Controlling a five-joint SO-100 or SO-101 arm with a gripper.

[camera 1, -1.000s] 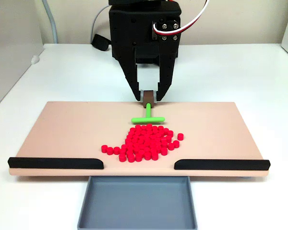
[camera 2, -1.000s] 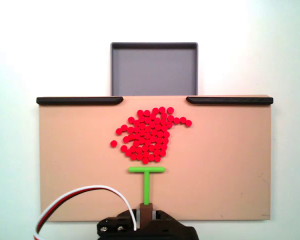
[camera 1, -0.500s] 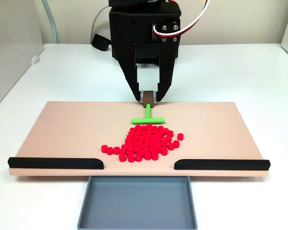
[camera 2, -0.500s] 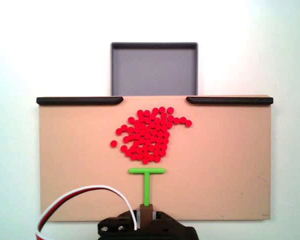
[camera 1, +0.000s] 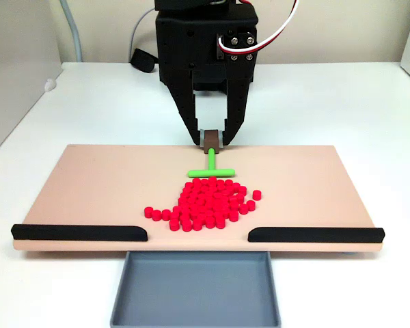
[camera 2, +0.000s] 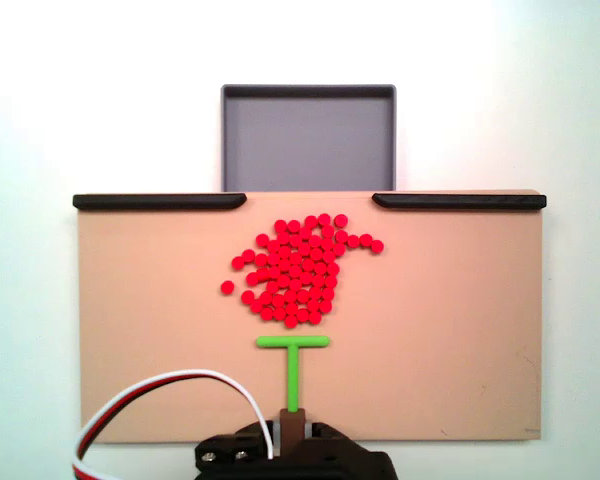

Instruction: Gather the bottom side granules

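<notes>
the gripper (camera 1: 210, 140) pinches the brown end of the green tool (camera 1: 210, 166). the granules (camera 1: 208, 203) lie mid-board (camera 2: 460, 340), just ahead. they look light, hard and rolling; better pushed than grasped.

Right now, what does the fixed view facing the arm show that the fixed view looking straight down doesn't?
Only a fixed view facing the arm: the black hand closed on the brown block that carries the green T-shaped plastic tool.

Both: the bare gap between the tool's crossbar and the tiny red cylindrical granules, one stray granule beside the cluster, the tan flat board, two black rails and the grey rectangular tray.
</notes>
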